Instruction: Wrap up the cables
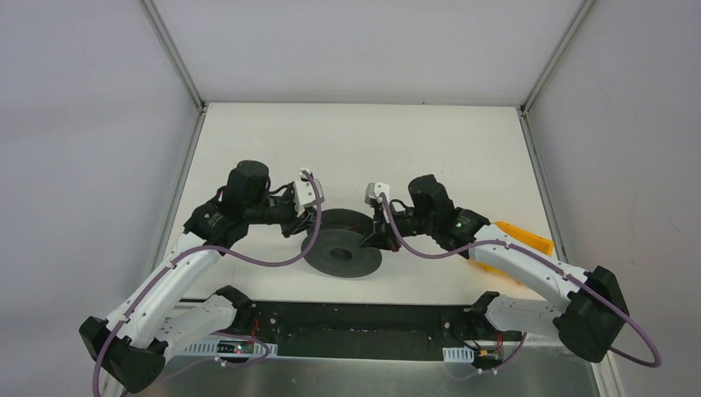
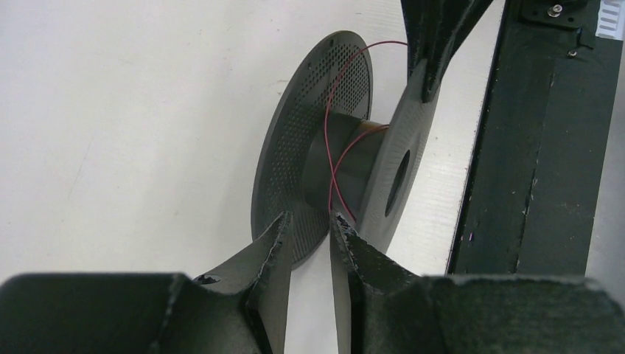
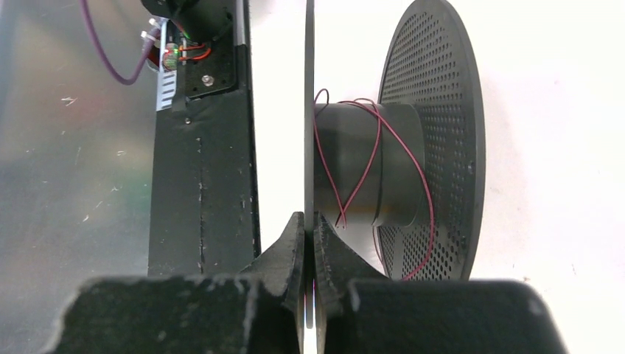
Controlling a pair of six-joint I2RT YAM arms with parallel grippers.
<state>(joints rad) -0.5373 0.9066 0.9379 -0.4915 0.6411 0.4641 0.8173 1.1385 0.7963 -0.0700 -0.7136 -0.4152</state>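
A dark grey two-flanged spool (image 1: pixel 343 252) stands on edge between my two grippers. The cable (image 2: pixel 326 118), a thin reddish wire, loops loosely round the spool's hub (image 3: pixel 354 162) and crosses itself there. One loop of the cable (image 3: pixel 430 206) sags against the perforated far flange. My right gripper (image 3: pixel 309 215) is shut on the rim of the near flange (image 3: pixel 309 110). My left gripper (image 2: pixel 311 216) is slightly open at the spool's other side, with bare table showing between the fingers. The wire runs down just past its right fingertip (image 2: pixel 340 221).
The black base plate (image 1: pixel 355 318) of the arms lies along the near edge, close to the spool. An orange object (image 1: pixel 525 238) sits partly under the right arm. White walls and metal posts (image 1: pixel 174 50) enclose the table.
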